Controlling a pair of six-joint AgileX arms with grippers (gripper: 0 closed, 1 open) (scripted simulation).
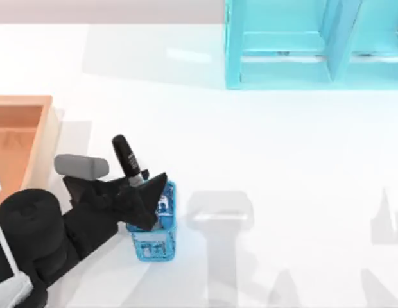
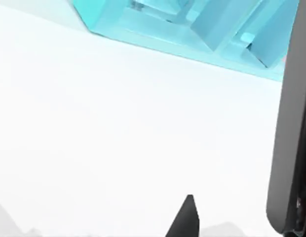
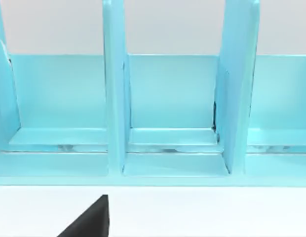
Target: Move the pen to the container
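Observation:
The pen (image 1: 127, 158), with a black cap and a grey-white barrel, leans with its cap toward the table's far left. My left gripper (image 1: 145, 194) is shut on its barrel, right above the small blue mesh cup (image 1: 155, 236). The gripper hides the pen's lower end. In the left wrist view the pen (image 2: 292, 123) is a dark bar close to the camera, beside one fingertip (image 2: 187, 221). The container (image 1: 19, 138), an orange-brown wooden box with light rims, lies at the left edge, to the left of the gripper. My right gripper (image 3: 92, 220) hangs in front of the teal shelf.
A teal shelf unit (image 1: 302, 45) with upright dividers stands at the back right of the white table (image 1: 250, 147). My left arm's black body (image 1: 38, 224) takes up the front left corner, next to the box. Arm shadows fall on the front right.

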